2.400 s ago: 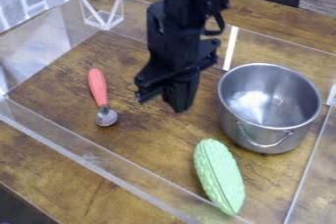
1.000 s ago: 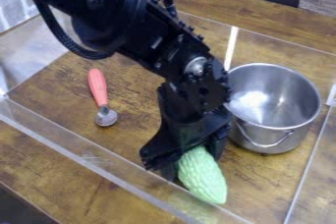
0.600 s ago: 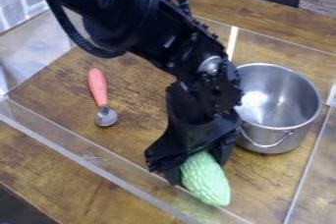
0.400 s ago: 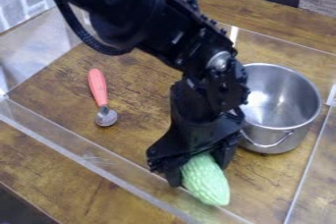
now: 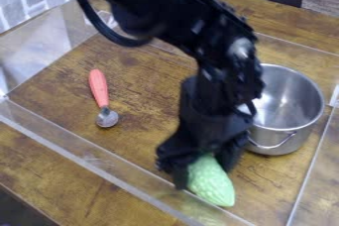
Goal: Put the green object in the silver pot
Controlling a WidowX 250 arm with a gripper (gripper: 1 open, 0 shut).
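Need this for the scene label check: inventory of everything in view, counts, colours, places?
green object: 1, light green, at the gripper's fingers, upper part hidden behind them
silver pot: 1, shiny silver, right side of the picture, beside the gripper; inside only partly visible
spoon: 1, red handle, metal head, on the tabletop, left of the gripper in the picture
tabletop: 1, brown wood, under all of it
clear panels: see-through, around the work area; count unclear
robot arm: 1, black, coming in from the top
gripper: 1, black, over the green object, blurred

Pale green object (image 5: 211, 181), silver pot (image 5: 284, 111), red-handled spoon (image 5: 102, 96), brown wood-grain table (image 5: 59, 166).
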